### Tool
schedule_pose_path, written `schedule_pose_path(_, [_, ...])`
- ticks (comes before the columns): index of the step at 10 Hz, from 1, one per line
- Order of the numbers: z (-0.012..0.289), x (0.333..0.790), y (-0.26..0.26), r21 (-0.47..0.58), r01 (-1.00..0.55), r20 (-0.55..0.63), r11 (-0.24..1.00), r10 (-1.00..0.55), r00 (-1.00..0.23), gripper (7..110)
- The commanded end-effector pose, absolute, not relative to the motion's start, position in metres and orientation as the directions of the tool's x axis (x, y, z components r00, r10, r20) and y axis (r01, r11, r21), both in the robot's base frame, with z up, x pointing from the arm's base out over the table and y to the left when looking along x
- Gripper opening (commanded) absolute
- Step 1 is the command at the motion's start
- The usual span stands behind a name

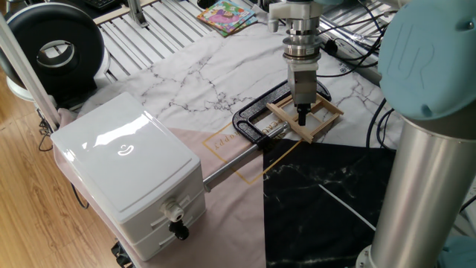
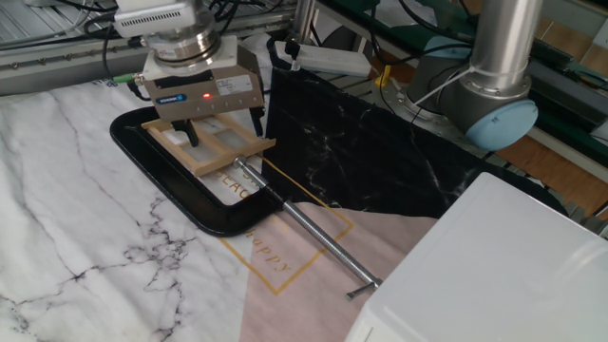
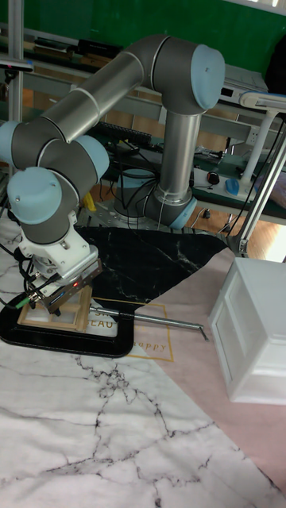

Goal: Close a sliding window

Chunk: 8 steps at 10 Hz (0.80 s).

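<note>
The sliding window lies flat on the marble-print cloth. Its tan wooden sash [image 1: 316, 123] [image 2: 211, 149] [image 3: 56, 316] sits at one end of the black rounded frame [image 1: 253, 123] [image 2: 190, 204] [image 3: 75, 341]. My gripper [image 1: 302, 115] [image 2: 224, 126] [image 3: 46, 299] points down at a slant onto the sash and is open. In the other fixed view one finger [image 2: 190, 132] reaches down into a pane, and the second finger [image 2: 258, 119] hangs past the sash's edge towards the black mat. The fingertips' contact with the wood is hidden.
A thin metal rod [image 1: 230, 167] [image 2: 309, 233] runs from the frame toward the big white box [image 1: 126, 167] [image 2: 494, 275] [image 3: 254, 333]. A black marble mat [image 2: 361, 152] lies beside the window. A round black fan [image 1: 56, 48] and a colourful book [image 1: 225, 15] sit at the far side.
</note>
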<state>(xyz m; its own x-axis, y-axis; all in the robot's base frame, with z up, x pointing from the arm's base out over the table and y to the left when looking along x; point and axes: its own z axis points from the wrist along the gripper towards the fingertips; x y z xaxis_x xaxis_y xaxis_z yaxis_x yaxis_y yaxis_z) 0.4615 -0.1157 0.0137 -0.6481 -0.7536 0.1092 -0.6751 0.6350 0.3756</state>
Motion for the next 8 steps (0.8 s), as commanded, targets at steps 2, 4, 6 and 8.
schedule_pose_path(2, [0.013, 0.463, -0.124, 0.353, -0.678, 0.128, 0.645, -0.751, -0.647, 88])
schedule_pose_path(4, [0.011, 0.465, -0.133, 0.324, -0.682, 0.152, 0.656, -0.747, -0.647, 88])
schedule_pose_path(6, [0.012, 0.465, -0.137, 0.3, -0.684, 0.172, 0.665, -0.743, -0.647, 88])
schedule_pose_path(8, [0.014, 0.463, -0.138, 0.282, -0.669, 0.206, 0.688, -0.724, -0.658, 88])
